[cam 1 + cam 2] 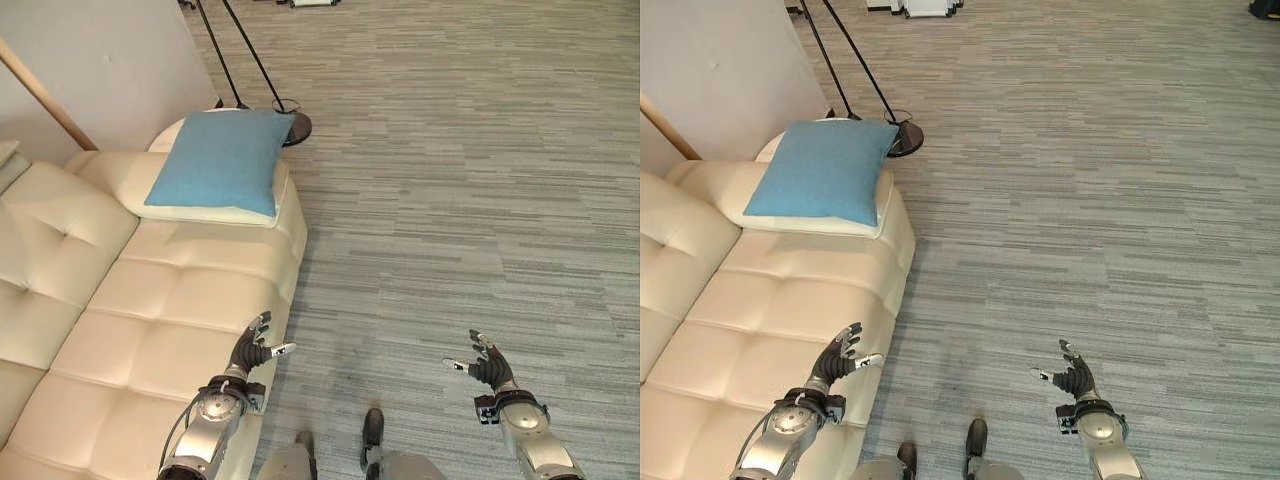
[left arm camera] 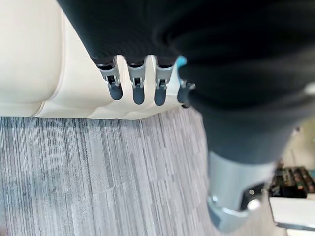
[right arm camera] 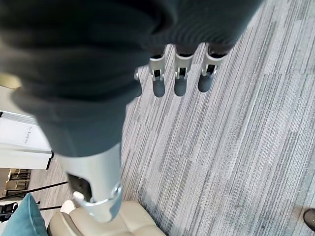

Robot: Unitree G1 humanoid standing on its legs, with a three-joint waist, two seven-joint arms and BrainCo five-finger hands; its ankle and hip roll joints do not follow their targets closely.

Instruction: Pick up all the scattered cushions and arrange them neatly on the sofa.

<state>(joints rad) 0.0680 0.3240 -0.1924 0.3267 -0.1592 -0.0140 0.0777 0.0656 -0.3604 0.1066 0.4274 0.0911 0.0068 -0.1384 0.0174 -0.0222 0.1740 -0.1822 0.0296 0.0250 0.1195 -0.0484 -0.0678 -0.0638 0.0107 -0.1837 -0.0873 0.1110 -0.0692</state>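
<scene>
A blue cushion (image 1: 222, 160) lies flat on the far end of the cream sofa (image 1: 150, 330), on top of a cream cushion (image 1: 215, 213) whose edge shows beneath it. My left hand (image 1: 251, 348) hovers open over the sofa's front edge, holding nothing. Its fingers (image 2: 135, 88) are straight above the sofa's seam. My right hand (image 1: 487, 364) hangs open over the grey carpet, empty, well to the right of the sofa. Its fingers (image 3: 179, 78) point over bare carpet. A corner of the blue cushion (image 3: 22, 219) shows in the right wrist view.
A floor lamp's round base (image 1: 295, 125) and thin black poles (image 1: 245, 50) stand just beyond the sofa's far end. A wall (image 1: 100, 60) and a slanted wooden pole (image 1: 45, 95) rise behind the sofa. Grey striped carpet (image 1: 450, 200) spreads to the right.
</scene>
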